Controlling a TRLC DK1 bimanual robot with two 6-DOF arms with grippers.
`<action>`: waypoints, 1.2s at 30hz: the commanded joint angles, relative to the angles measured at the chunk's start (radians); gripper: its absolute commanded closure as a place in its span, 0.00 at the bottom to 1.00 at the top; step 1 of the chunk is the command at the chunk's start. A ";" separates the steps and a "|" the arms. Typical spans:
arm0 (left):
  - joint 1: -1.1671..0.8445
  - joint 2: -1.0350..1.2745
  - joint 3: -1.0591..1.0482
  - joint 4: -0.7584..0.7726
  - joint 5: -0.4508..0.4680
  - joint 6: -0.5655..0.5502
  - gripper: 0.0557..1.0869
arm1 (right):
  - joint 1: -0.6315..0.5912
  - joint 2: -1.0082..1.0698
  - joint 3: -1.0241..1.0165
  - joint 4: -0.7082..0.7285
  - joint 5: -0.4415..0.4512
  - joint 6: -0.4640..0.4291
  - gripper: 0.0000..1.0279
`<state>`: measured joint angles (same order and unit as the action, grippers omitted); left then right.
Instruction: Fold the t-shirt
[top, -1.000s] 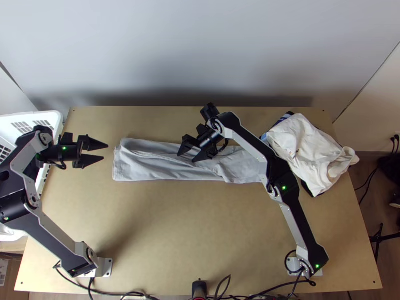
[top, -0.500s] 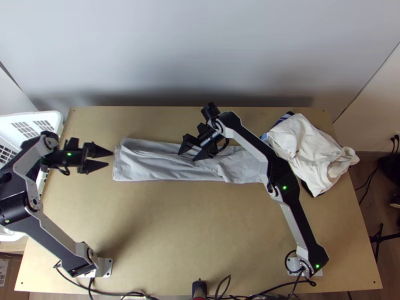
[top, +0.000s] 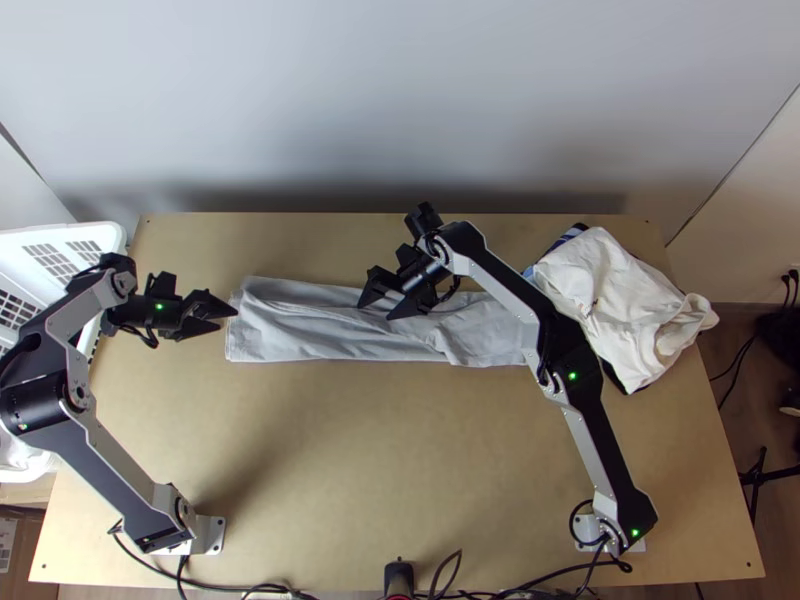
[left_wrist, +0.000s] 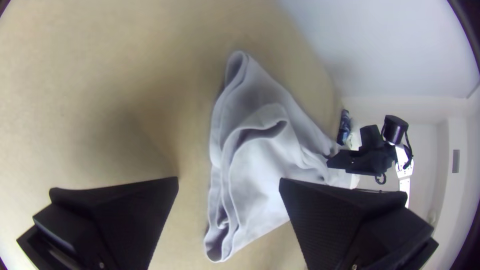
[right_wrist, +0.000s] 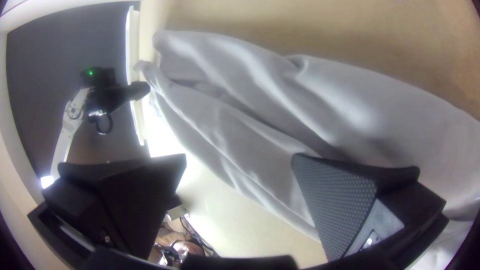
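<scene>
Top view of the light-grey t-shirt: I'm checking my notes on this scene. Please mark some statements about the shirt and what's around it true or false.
1. The light-grey t-shirt lies in a long, creased strip. True.
2. The left black gripper is shut on the shirt. False: the left gripper's fingers stand apart.
3. The right black gripper is open, above the shirt's middle part. True.
4. The bunched white cloth lies in the white plastic basket. False: the white cloth lies at the table's far right.
</scene>
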<state>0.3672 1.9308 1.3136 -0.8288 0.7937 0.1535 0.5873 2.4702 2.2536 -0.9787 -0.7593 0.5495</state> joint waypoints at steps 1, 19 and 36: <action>0.016 0.043 0.044 0.036 -0.050 -0.003 0.05 | -0.006 -0.002 -0.008 0.000 0.000 -0.003 0.05; -0.172 0.073 0.058 0.045 0.124 -0.187 0.44 | -0.007 -0.004 -0.002 0.000 0.000 -0.003 0.05; -0.203 0.007 -0.004 0.158 0.176 -0.371 0.96 | 0.052 -0.126 0.049 0.008 -0.031 0.044 0.05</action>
<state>0.1654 1.9625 1.3254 -0.6853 0.9581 -0.1772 0.5903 2.3875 2.2807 -0.9771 -0.7753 0.5762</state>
